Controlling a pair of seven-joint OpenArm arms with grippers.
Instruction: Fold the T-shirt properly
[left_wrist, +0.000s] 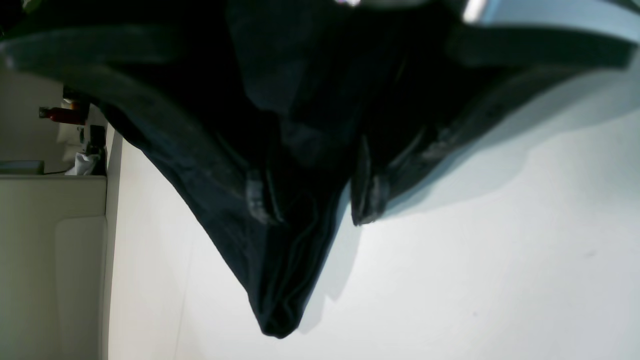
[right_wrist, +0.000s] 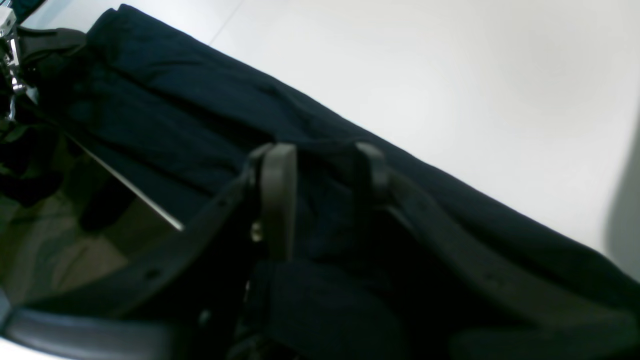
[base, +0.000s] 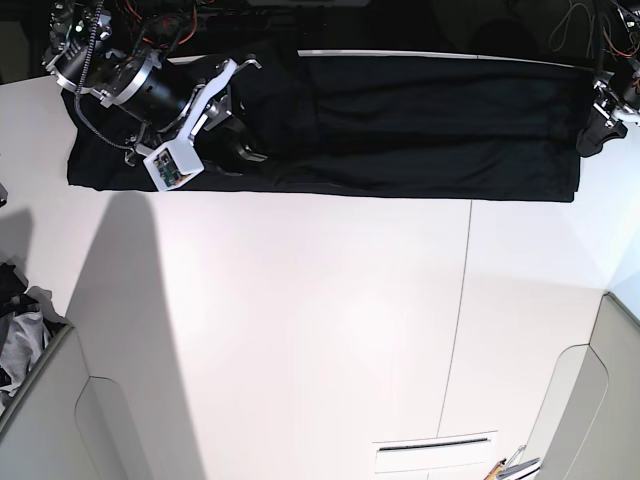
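Base view: the T-shirt (base: 400, 130) lies as a long black band along the far edge of the white table (base: 320, 330). At the band's near-left part, the right gripper (right_wrist: 320, 165) has both fingers parted with dark fabric between them. At the opposite end, the left gripper (left_wrist: 310, 200) is part open around a bunched fold. No readable writing anywhere.
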